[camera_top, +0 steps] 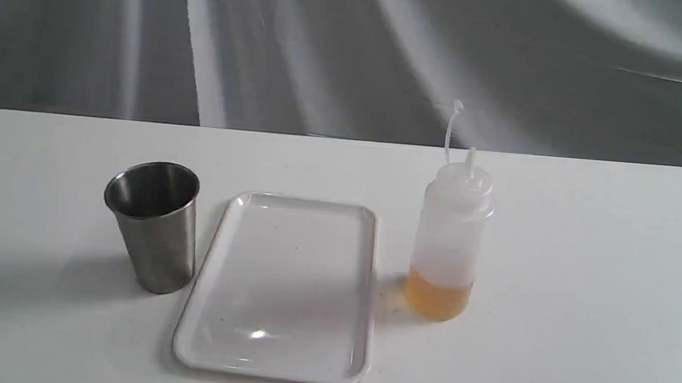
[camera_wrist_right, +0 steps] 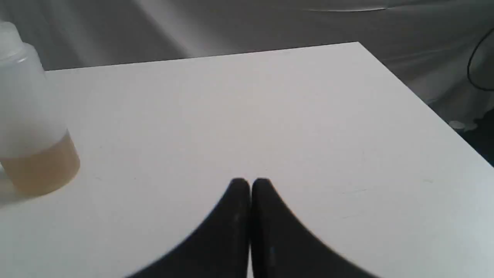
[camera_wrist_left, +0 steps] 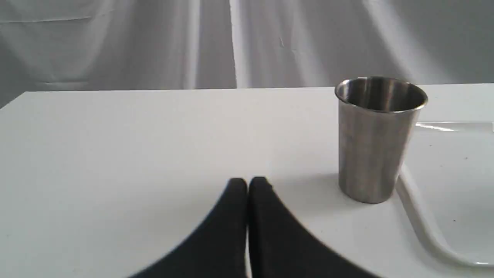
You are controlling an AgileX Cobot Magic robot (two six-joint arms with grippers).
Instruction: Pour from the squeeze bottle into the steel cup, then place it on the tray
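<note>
Left end effector [camera_wrist_left: 247, 180] and right end effector [camera_wrist_right: 250, 181] are both hovering low over the table [camera_top: 581, 308], fingers pressed together, gripping nothing. Neither is showing in the exterior view.

Tray [camera_top: 285, 284] is lying flat mid-table with nothing on it. Steel cup [camera_top: 155, 231] is standing upright just left of the tray, close to its rim; can't tell if they're touching. Squeeze bottle [camera_top: 447, 248] is standing upright just right of the tray, amber liquid filling only the bottom portion. Its cap strap [camera_top: 451, 127] is sticking up and the nozzle [camera_top: 471, 159] is looking uncapped. The bottle is sitting off to one side of the right end effector, clearly apart from it.

My read: nothing is poured yet, and the step in hand is the right arm going for the bottle.

Doing it well:
- Spread the fingers before closing in; they're shut now.
- Come in from the right side and grip mid-body, above the liquid line.
- Go easy on the clamp. The body is looking soft, so a hard squeeze is risking a squirt over the tray.
- Keep it upright while crossing the tray, and watch the strap.
- Get the nozzle over the cup mouth before tilting.
- The cup is looking light and narrow-based, so avoid nudging it.
</note>
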